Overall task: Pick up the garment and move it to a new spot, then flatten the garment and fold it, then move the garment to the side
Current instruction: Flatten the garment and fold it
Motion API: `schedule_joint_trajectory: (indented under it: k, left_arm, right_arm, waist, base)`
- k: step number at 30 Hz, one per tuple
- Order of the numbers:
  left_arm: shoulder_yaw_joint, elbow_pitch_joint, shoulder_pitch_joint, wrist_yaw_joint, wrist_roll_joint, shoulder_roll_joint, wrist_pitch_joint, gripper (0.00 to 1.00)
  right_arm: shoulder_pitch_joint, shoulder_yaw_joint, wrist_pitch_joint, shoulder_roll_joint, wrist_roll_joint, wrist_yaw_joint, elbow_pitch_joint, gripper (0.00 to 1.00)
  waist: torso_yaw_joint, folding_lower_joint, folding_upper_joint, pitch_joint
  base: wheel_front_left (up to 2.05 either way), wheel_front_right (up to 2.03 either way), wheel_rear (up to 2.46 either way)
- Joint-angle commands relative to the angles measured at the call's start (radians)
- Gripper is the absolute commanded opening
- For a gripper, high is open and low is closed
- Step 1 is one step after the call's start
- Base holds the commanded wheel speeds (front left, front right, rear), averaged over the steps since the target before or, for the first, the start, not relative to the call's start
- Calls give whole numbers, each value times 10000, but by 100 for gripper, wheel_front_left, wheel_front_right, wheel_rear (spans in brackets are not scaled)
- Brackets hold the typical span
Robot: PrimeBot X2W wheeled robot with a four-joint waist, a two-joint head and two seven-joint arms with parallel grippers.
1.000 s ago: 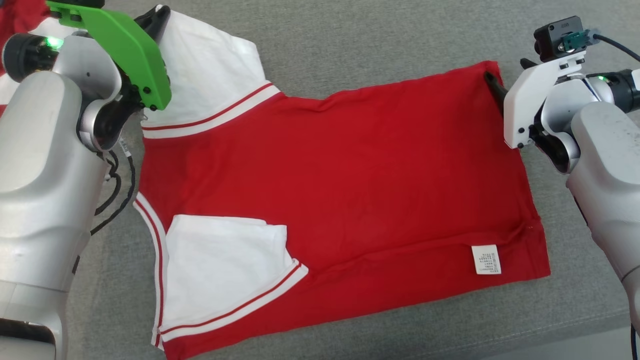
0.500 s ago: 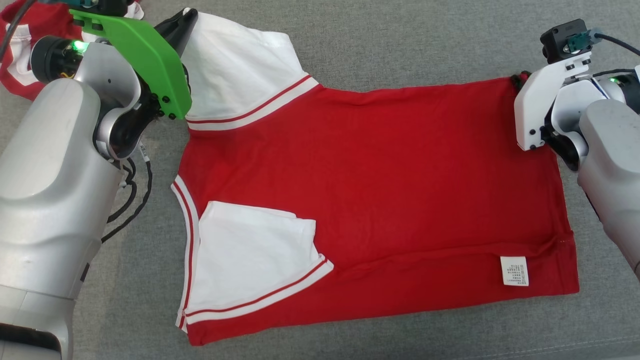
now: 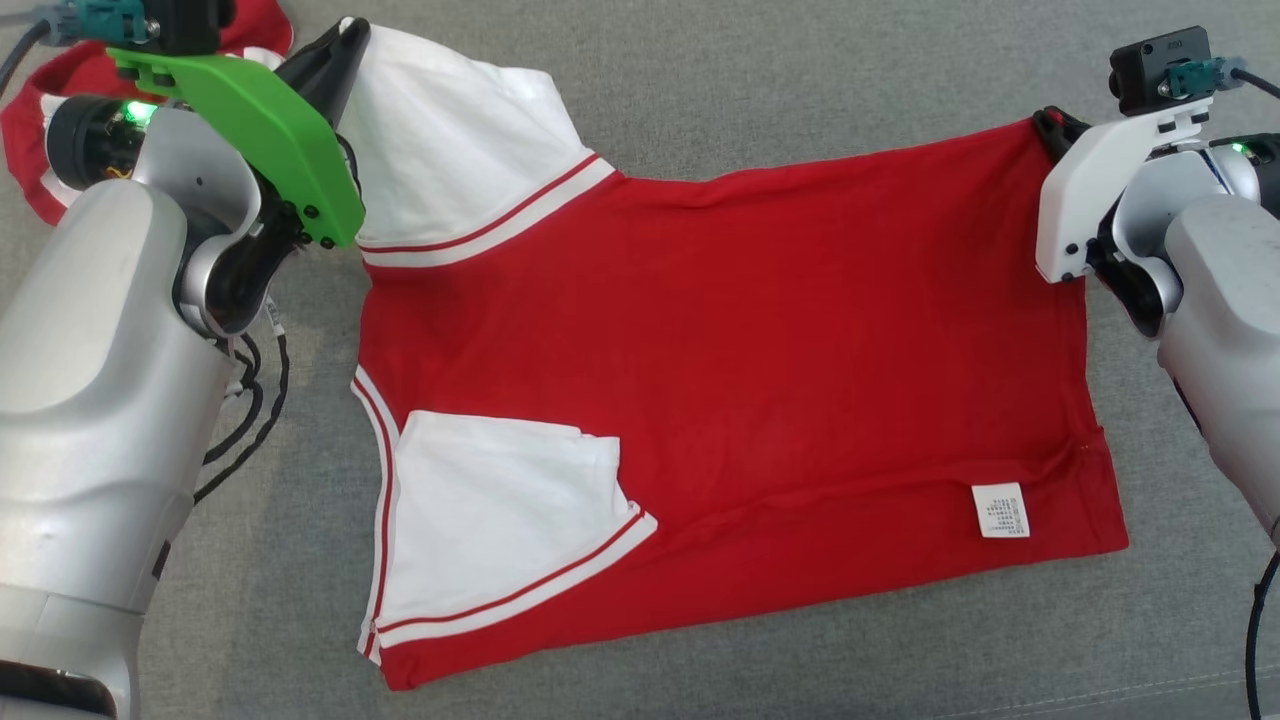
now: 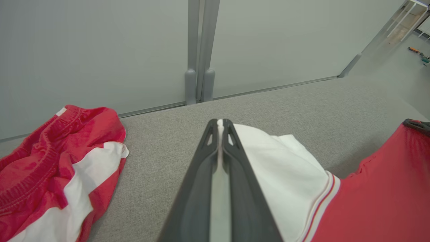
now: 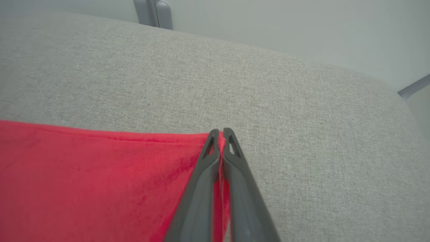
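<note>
A red T-shirt (image 3: 740,340) lies spread almost flat on a grey fabric surface. It is turned sideways, with its shoulders toward the robot's left and its hem (image 3: 1090,400) toward the right. Both sleeves are white, edged with a white band carrying a thin red stripe. The near sleeve (image 3: 490,510) is folded in over the red body. The far sleeve (image 3: 450,130) fans outward, its tip pinched in the closed left gripper (image 4: 220,122). The closed right gripper (image 5: 219,131) pinches the far hem corner. A small white care label (image 3: 1000,510) sits by the near hem corner.
</note>
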Motion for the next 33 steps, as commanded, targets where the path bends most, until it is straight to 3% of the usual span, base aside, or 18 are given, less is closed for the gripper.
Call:
schedule_joint_trajectory:
  k: [1,10,18,25,33]
  left_arm:
    - [15,-13,278,-10,-39,107,-106,0]
    - [-142,-1236,2304,119,-235,585,-622,0]
    - [113,-4060,5552,1178,-605,1122,-1297,0]
    - [311,-6354,8466,2377,-1208,1114,-1820,0]
    - [233,-6591,9692,2757,-1468,796,-2230,0]
  right_arm:
    - [189,46,-206,-11,182,-18,-107,0]
    - [1993,489,-1519,-418,808,-18,-1153,0]
    - [3883,72,-2424,-832,1343,-18,-2205,0]
    - [5558,-739,-2598,-1162,1323,-17,-3140,0]
    - [6986,-2003,-2258,-1075,865,-18,-4027,0]
  waist:
    - [-51,0,0,-331]
    - [-103,0,0,-1128]
    - [11,0,0,-1597]
    - [308,0,0,-1866]
    - [479,0,0,-1981]
  base:
    - [0,0,0]
    - [0,0,0]
    - [0,0,0]
    - [0,0,0]
    - [0,0,0]
